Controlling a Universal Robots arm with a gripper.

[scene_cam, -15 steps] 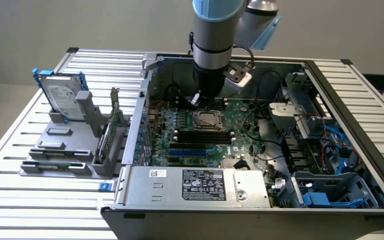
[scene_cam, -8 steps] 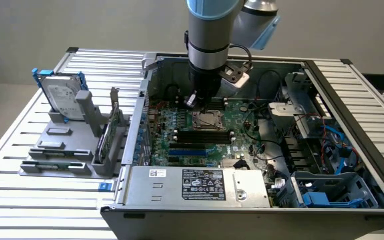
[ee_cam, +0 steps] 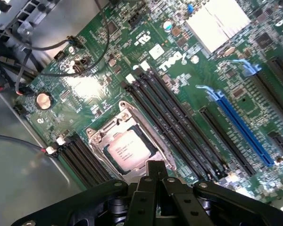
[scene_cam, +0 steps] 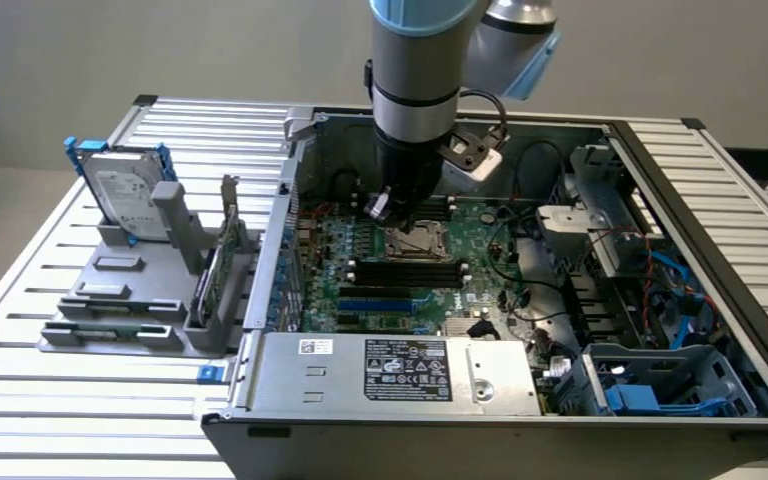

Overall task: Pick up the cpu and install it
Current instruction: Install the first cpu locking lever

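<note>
Although the small flat square cpu with its dull silver metal top already lay inside the metal-framed socket on the green motherboard, it appeared not yet locked down, since the socket frame stood open around it. The black gripper hovered just above the socket's near edge with its jaws drawn together and nothing between them. The cpu was judged light, rigid and fragile: its smooth metal lid would be slippery to narrow jaws, and its underside contacts would not tolerate tilting or sideways scraping. The safest hold would have been on two opposite edges of the lid, kept level. Rows of black memory slots ran just beside the socket, and a long blue expansion slot lay farther along the board. In the exterior view, the open grey computer case sat on a slatted metal bench, with the arm reaching down into it. The case walls, loose cables and drive cages crowded the board, leaving little lateral room. A grey holder carrying a silver hard drive stood at the exterior view's left.
</note>
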